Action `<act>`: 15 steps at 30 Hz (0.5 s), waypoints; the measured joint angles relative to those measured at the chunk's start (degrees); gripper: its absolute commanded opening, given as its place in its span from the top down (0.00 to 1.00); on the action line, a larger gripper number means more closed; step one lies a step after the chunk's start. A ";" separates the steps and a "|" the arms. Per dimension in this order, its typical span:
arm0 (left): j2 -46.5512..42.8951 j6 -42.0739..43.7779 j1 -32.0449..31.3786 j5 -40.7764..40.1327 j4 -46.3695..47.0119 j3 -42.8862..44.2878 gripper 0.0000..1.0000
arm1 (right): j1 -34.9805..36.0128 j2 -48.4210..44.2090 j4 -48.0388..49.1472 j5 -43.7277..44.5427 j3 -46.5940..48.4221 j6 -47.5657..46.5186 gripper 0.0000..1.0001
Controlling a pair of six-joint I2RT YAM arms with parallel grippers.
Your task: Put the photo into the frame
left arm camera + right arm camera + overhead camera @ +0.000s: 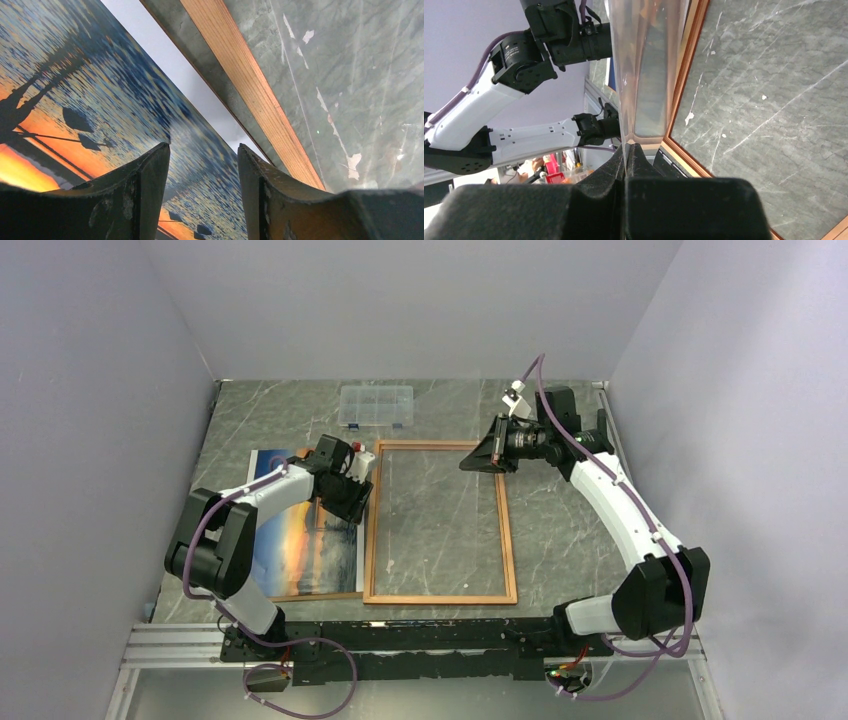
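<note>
Wood-coloured side up, the frame (441,596) lies flat on the counter (560,540), and the photo (300,552) lies picture-up just beside its left rail, not yet inside. The right hand (626,150) is clamped tight on the right edge of the clear pane (644,75), apparently tipping it up off the frame. The left hand (204,150) hovers at the photo's right edge, fingers apart, gripping nothing I can make out. Left to do, by my judgement: grasp the photo and slide it in

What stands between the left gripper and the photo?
Nothing visible: the left gripper hangs open over the photo, beside the frame. The right gripper pinches the clear pane.
</note>
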 measured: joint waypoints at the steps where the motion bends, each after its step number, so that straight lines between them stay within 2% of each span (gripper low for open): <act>1: 0.00 0.00 0.00 0.02 0.07 -0.11 0.43 | 0.00 -0.07 0.00 -0.04 -0.02 0.11 1.00; 15: 0.00 0.02 0.00 0.00 0.07 -0.26 0.43 | 0.02 -0.48 -0.15 -0.59 -3.30 -0.46 1.00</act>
